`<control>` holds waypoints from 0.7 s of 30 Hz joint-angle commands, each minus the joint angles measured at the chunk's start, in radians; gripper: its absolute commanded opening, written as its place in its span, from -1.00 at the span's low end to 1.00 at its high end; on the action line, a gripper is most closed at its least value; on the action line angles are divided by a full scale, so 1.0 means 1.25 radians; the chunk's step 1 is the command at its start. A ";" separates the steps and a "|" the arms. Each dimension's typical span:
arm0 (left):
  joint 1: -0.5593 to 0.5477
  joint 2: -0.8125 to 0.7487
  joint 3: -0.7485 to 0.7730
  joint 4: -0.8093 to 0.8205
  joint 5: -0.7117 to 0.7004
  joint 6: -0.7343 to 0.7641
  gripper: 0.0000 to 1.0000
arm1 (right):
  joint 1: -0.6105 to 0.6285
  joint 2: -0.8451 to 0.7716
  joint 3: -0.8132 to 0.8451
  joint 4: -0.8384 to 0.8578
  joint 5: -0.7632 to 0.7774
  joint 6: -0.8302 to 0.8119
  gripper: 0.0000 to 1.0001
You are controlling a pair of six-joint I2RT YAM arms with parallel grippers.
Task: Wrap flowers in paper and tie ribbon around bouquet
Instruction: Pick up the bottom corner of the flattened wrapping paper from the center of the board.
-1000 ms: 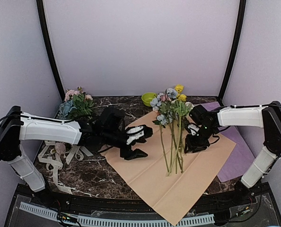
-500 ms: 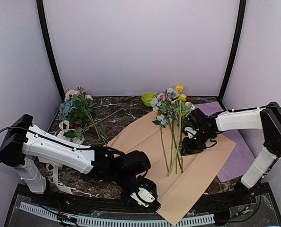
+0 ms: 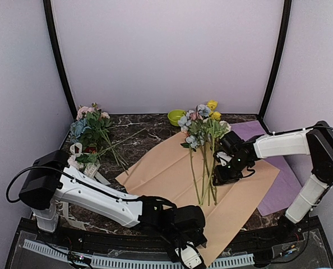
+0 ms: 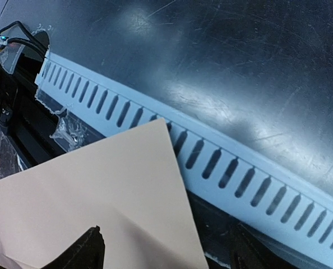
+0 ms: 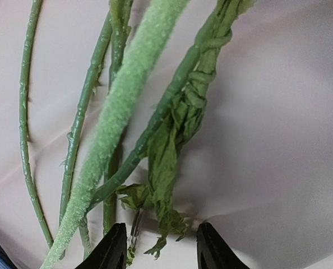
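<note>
The flowers [image 3: 203,147] lie on the peach paper [image 3: 166,174], blooms to the back, stems [image 5: 82,129] to the front. My right gripper [image 3: 225,171] is low over the paper at the stems' right side. It is open [image 5: 162,247], with a crumpled green stem end [image 5: 172,162] hanging between its fingers, apart from both. My left gripper [image 3: 186,255] is open [image 4: 169,255] at the paper's near corner [image 4: 127,185], which lies between its fingertips [image 4: 89,249]. The cream ribbon [image 3: 75,149] lies at the far left. No wrapped bouquet shows.
A loose leafy cluster of pink and blue blooms [image 3: 91,130] lies at the back left. A lime bowl [image 3: 176,116] stands at the back. A purple sheet [image 3: 285,180] sits under the right arm. A slotted grey cable duct [image 4: 256,179] runs along the front edge.
My left arm swung from the paper's left edge down to its near corner, and its jaws widened. My right gripper crept slightly left toward the stems.
</note>
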 commanded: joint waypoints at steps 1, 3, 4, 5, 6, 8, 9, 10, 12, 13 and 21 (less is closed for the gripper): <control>-0.017 0.036 0.042 -0.027 -0.040 0.003 0.54 | 0.013 0.011 -0.042 0.040 0.029 0.006 -0.14; -0.018 0.038 0.041 -0.020 -0.041 0.000 0.52 | 0.013 -0.005 -0.059 0.055 0.028 0.011 -0.14; -0.018 0.039 0.039 -0.012 -0.044 0.002 0.51 | 0.013 -0.010 -0.068 0.061 0.029 0.014 -0.14; -0.019 0.039 0.037 -0.002 -0.052 0.002 0.49 | 0.013 -0.011 -0.075 0.066 0.029 0.015 -0.14; -0.019 0.040 0.035 0.008 -0.063 -0.002 0.47 | 0.013 -0.011 -0.079 0.070 0.028 0.016 -0.15; -0.019 0.039 0.030 0.031 -0.090 -0.011 0.39 | 0.013 -0.006 -0.088 0.078 0.025 0.016 -0.15; -0.020 0.038 0.025 0.050 -0.106 -0.018 0.35 | 0.013 -0.003 -0.092 0.083 0.021 0.016 -0.15; -0.022 0.034 0.017 0.073 -0.121 -0.025 0.29 | 0.013 -0.002 -0.095 0.087 0.019 0.015 -0.15; -0.023 0.023 -0.003 0.126 -0.143 -0.038 0.17 | 0.013 0.000 -0.101 0.091 0.015 0.014 -0.15; -0.024 0.017 -0.016 0.159 -0.155 -0.057 0.08 | 0.013 -0.001 -0.102 0.092 0.015 0.014 -0.15; -0.025 0.007 -0.034 0.207 -0.148 -0.104 -0.18 | 0.013 -0.016 -0.104 0.081 0.016 0.008 -0.15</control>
